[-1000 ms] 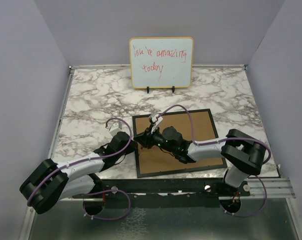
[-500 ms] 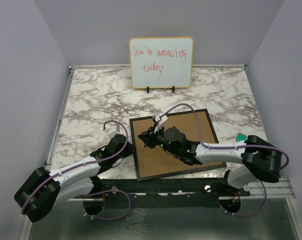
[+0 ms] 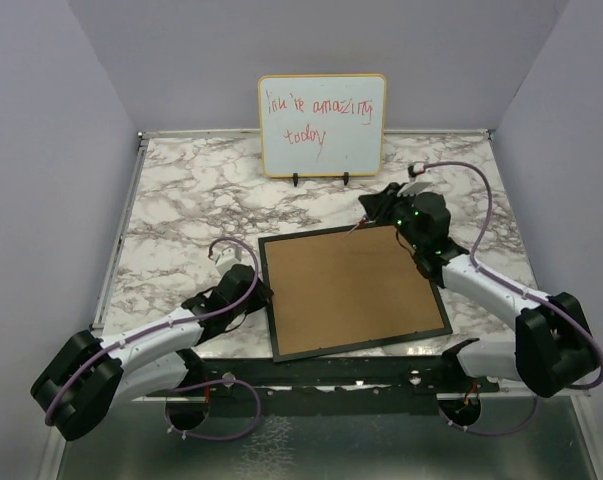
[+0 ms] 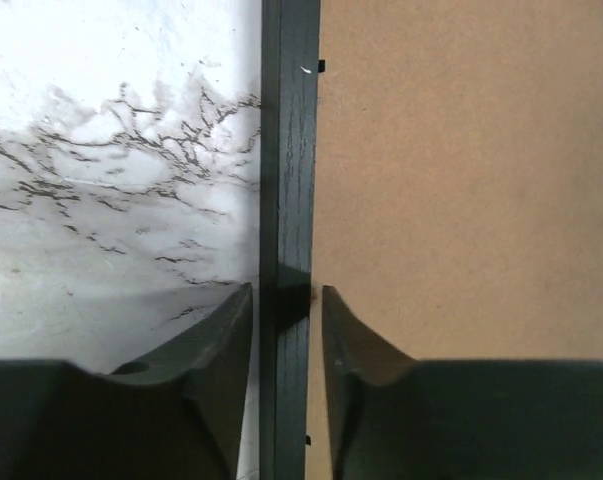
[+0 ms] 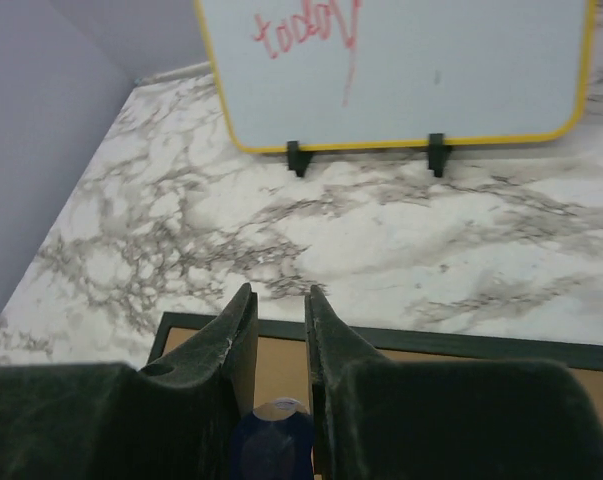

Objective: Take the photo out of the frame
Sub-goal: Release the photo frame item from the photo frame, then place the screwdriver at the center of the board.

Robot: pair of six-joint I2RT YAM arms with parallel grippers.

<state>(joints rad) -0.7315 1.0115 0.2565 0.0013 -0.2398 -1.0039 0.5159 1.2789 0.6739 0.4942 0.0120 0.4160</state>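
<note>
Center left end effector (image 4: 287, 290), narrowly parted astride frame (image 4: 289, 150) rail, before clamping. Right end effector (image 5: 279, 290) narrow; hold unclear.

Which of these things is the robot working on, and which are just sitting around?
In the job: the frame, lying back up; the left gripper astride its left edge; the right gripper at its far edge. The photo is hidden.
Just there: the whiteboard; the marble table.

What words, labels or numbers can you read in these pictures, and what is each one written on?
"You're amazing today": red handwriting on the whiteboard; the first word is scrawled and uncertain.
Nothing readable shows on the frame.
</note>
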